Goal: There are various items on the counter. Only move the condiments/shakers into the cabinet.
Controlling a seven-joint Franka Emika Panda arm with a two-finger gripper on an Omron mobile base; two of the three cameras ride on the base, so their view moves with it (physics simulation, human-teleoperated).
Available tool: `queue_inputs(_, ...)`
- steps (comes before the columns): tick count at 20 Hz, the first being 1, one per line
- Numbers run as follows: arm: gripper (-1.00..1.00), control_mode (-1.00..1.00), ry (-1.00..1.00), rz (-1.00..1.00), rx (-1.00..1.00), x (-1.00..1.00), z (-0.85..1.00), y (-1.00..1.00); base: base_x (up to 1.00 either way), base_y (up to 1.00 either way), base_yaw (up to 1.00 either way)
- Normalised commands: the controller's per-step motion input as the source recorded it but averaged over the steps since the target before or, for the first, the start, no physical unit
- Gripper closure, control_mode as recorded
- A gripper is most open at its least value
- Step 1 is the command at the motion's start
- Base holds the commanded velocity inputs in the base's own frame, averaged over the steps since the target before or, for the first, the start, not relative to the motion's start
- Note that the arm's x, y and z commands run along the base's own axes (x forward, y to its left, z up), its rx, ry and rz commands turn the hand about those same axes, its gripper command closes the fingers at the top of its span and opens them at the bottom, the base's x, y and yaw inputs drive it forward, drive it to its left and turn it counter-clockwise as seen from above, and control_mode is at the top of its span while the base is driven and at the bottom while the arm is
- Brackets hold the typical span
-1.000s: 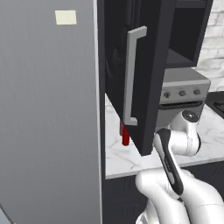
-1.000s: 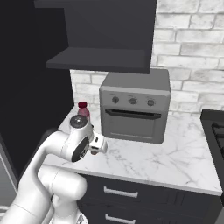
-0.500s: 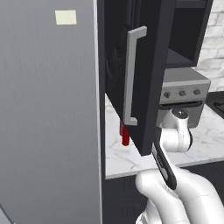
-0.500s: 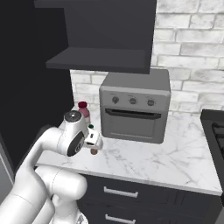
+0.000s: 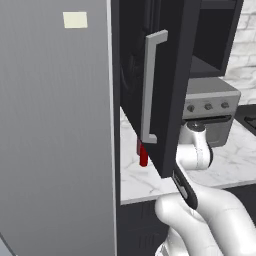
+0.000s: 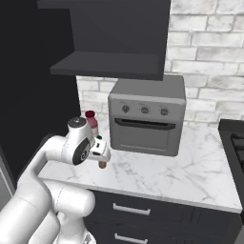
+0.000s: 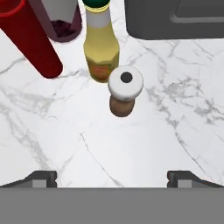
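Shaker [image 7: 125, 89] stands on veined marble counter [image 7: 175, 109] before the oven [image 6: 147, 121], tool [image 7: 112, 177] spread apart.

No readable text, brand, number or sign appears anywhere. The small pale rectangular sticker [image 5: 75, 20] on the big grey panel [image 5: 55, 130] is blank. The yellow glass bottle with a green cap [image 7: 101, 48] carries an orange label patch too blurred to read. The three round knobs on the silver countertop oven [image 6: 147, 121] show no legible markings.
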Motion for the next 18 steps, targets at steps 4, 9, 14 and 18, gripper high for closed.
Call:
queue_inputs(4, -1.0, -1.0, -0.04, 0.0, 0.0, 0.0, -0.32, 0.0, 0.0, 0.0, 0.0)
queue_inputs(9, -1.0, -1.0, -0.09, 0.0, 0.0, 0.0, -0.14, 0.0, 0.0, 0.0, 0.0)
queue_inputs(14, -1.0, -1.0, -0.08, 0.0, 0.0, 0.08, -0.13, 0.0, 0.0, 0.0, 0.0)
queue_inputs(18, -1.0, -1.0, -0.02, 0.0, 0.0, 0.16, -0.16, 0.0, 0.0, 0.0, 0.0)
